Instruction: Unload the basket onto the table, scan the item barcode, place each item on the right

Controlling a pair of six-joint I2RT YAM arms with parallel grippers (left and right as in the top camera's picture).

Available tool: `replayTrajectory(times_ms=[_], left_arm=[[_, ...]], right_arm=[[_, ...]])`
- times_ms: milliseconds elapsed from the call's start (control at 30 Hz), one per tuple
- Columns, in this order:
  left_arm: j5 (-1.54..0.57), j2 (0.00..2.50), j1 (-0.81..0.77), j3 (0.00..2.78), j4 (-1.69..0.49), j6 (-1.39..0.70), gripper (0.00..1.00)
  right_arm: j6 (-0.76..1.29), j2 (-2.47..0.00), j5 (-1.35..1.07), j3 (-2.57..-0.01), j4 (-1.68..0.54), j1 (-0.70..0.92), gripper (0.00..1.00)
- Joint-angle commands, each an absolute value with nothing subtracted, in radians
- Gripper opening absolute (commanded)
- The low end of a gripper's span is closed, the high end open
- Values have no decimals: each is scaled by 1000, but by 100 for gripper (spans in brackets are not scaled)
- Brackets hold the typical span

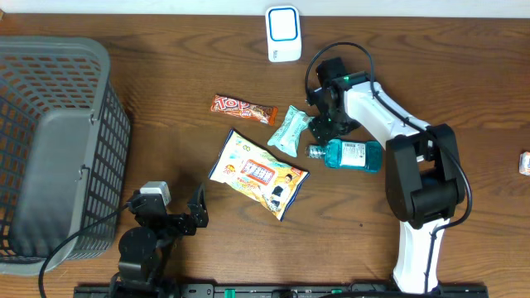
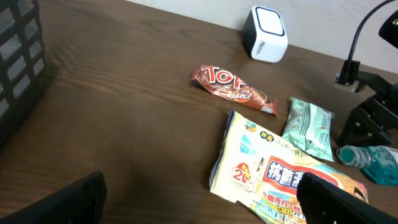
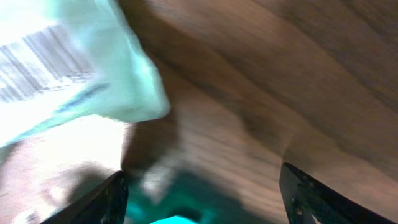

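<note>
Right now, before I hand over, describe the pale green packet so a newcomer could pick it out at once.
From the grey basket on the left of the table, go right past the big yellow-and-white snack bag. Just beyond its upper right corner lies the packet, between the red-brown chocolate bar and the blue mouthwash bottle. It alone is small, crinkled and pale mint green.

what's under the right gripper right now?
Bare table; the mint-green packet and the blue bottle lie beside the right gripper. A small gap shows between them, so they don't touch.
</note>
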State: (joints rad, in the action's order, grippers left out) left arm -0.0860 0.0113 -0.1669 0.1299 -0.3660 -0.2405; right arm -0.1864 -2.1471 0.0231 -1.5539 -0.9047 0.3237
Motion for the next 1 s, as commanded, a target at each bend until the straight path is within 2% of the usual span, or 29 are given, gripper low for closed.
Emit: replayTrajectory(times_ms=[0,100,200,300,433,500,600,667,867,967], left_arm=[[-73,12,-171,116,-389,-253,98],[-73,12,-171,116,-389,-253,98],[-74,12,-171,116,-389,-253,98],[-73,12,-171,116,-389,-253,98],[-73,12,-171,116,-389,-253,98],[-74,12,-171,116,-389,-253,98],[-74,12,-171,116,-389,-253,98],[-73,12,-171,116,-389,-253,98],[-74,12,-171,116,-389,-253,98],[-73,12,-171,116,-389,-253,98]], right_arm=[[-74,-2059,-72,-1603,-920,337,75],[21,-1994,-110,-1612,-933,342,75],[21,-1926,-121,-1612,-939,347,75],[-100,-1883,-127,-1612,-958,357,76],[-449,-1887,-153,-1599,-1101,371,77],[-501,-1899,-197,-1575,-1108,370,76],[-537,-1916,-258,-1527,-1067,370,80],[-537,-1925,-257,-1494,-1030,371,80],[-510,-1951,-247,-1380,-859,378,75],[-509,-1968,-191,-1333,-809,384,68]])
